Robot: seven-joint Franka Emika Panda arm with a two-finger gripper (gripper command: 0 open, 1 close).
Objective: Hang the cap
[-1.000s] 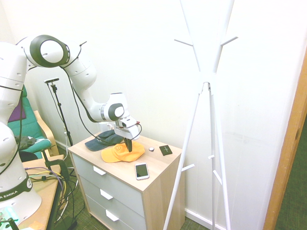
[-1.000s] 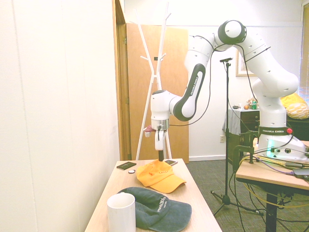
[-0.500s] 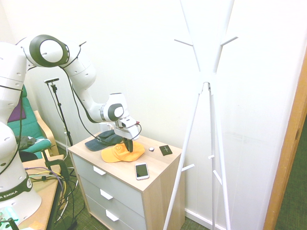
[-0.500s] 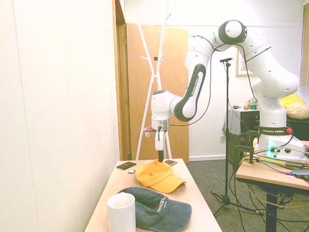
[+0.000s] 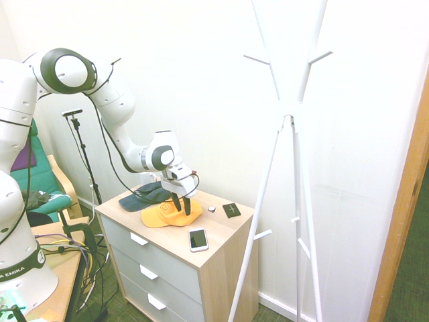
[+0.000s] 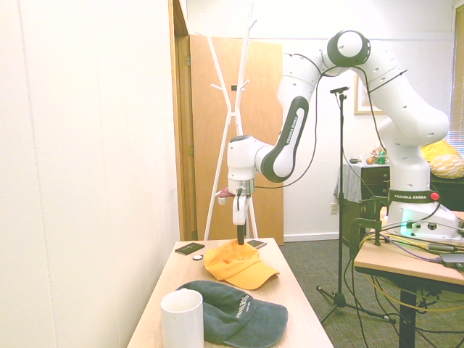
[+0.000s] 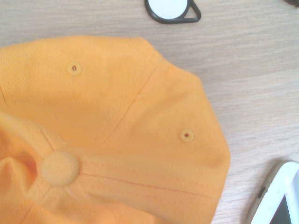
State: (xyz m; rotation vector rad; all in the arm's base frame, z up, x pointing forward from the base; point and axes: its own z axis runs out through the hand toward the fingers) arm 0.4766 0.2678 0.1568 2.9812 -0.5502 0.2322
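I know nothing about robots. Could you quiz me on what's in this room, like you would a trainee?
1. True or false: the yellow-orange cap already hangs on the white coat stand.
2. Which lies nearest the mug? A) navy cap B) phone C) coat stand
3. Fill in: the claw stands over the ___ cap with its fingers spread.

Key: 1. False, it lies on the drawer unit. 2. A. 3. Yellow-orange.
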